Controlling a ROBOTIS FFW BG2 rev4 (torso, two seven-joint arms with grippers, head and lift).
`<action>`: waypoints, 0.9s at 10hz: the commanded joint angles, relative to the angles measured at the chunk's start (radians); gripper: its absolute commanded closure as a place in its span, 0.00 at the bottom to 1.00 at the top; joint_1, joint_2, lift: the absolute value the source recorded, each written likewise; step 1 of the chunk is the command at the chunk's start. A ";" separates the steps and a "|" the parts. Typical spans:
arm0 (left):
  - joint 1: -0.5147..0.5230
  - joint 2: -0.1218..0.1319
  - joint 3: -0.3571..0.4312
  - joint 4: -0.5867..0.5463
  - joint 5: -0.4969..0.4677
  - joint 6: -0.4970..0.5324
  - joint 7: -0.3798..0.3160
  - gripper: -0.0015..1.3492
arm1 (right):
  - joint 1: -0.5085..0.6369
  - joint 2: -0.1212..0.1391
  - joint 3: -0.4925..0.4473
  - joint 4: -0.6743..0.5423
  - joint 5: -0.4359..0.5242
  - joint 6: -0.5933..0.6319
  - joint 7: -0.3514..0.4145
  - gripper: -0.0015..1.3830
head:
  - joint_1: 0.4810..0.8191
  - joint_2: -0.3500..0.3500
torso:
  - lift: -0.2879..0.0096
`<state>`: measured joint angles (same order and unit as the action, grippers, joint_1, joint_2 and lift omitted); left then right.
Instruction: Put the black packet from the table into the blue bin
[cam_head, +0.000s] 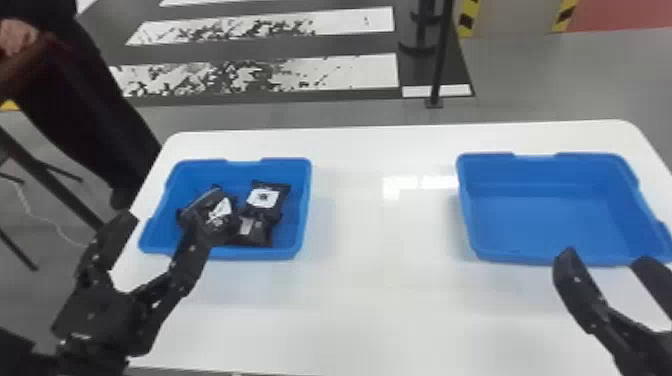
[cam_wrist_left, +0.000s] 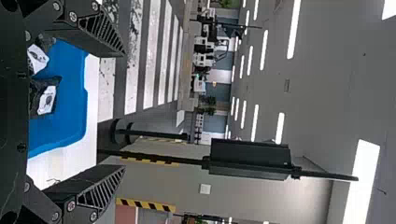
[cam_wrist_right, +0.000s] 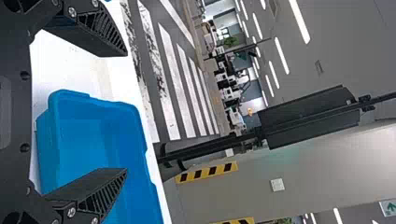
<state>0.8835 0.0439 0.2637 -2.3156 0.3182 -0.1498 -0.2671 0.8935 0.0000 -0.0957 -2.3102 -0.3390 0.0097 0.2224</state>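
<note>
Your left gripper (cam_head: 162, 222) hangs at the near-left corner of the left blue bin (cam_head: 280, 254), fingers spread, one finger blocking part of your view of its near wall. Your right gripper (cam_head: 606, 256), also spread, is well right of that bin, by the near side of the right blue bin (cam_head: 545, 257). Black packets (cam_head: 265, 197) lie bunched inside the left blue bin; you cannot tell whether the finger touches one. Beyond it, you see striped floor (cam_head: 350, 72), with a black pole (cam_head: 441, 55) off to its right.

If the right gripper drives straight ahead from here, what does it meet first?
Probably nothing close: the right gripper looks aimed out over the right-hand blue bin, though whether it would clear the near rim is unclear.
</note>
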 joint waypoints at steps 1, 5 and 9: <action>0.000 -0.001 0.000 0.000 0.005 -0.002 0.002 0.14 | 0.000 0.001 0.000 0.002 0.000 0.000 0.000 0.10 | 0.63 0.67 | 0.60; 0.000 -0.001 -0.004 0.002 0.007 0.002 0.002 0.14 | -0.003 0.001 0.000 0.004 0.000 0.000 0.000 0.10 | 0.63 0.67 | 0.60; -0.002 0.004 -0.010 0.002 0.007 -0.007 0.002 0.14 | -0.003 0.001 0.000 0.004 0.000 -0.007 0.000 0.10 | 0.63 0.67 | 0.60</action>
<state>0.8820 0.0459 0.2558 -2.3132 0.3260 -0.1543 -0.2657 0.8908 0.0000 -0.0957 -2.3058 -0.3390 0.0024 0.2223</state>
